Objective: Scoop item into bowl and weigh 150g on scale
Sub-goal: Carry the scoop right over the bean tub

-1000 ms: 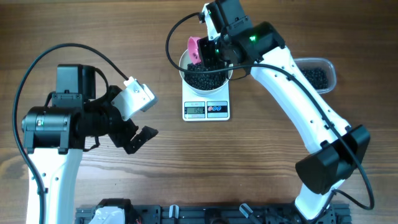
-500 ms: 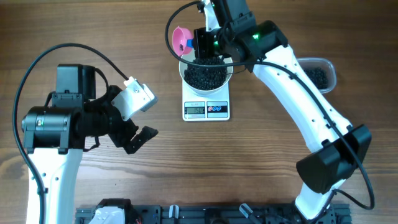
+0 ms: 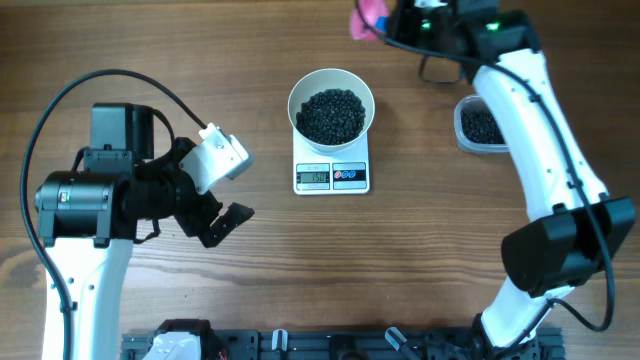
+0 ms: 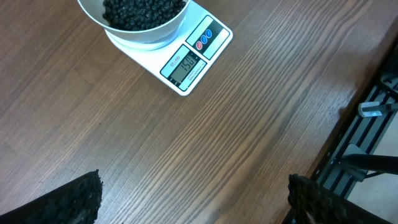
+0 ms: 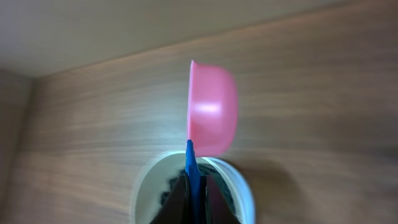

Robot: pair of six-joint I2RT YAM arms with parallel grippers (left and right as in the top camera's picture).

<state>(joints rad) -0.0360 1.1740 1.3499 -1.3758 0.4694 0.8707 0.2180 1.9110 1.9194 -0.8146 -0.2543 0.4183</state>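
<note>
**Overhead view.** The bowl (image 3: 331, 88) sits centred on the scale (image 3: 332, 172), mid-table, with the item (image 3: 331, 114) heaped inside it. The right gripper (image 3: 388, 20) is at the far edge, well apart from the bowl, clenched on the pink scoop (image 3: 366, 19). The clear tub (image 3: 482, 127) lies to the right, under the right arm. The left gripper (image 3: 222, 226) hangs released and empty, left of the scale. Hazard: any sweep of the right arm toward the tub or across the bowl can knock either one and disturb the weighed load.

**Left wrist view.** The display (image 4: 186, 64) appears to show 150. Both left fingers stand wide apart at the near edge, with nothing between them. Hazard: a push on the scale or bowl, or one added bead, alters the reading.

**Right wrist view.** The scoop is turned on its side, its blue handle (image 5: 193, 167) pinched between the fingers. Whether beads remain inside cannot be told. Hazard: leftover beads can roll out, and the thin handle can pivot in the grip.
</note>
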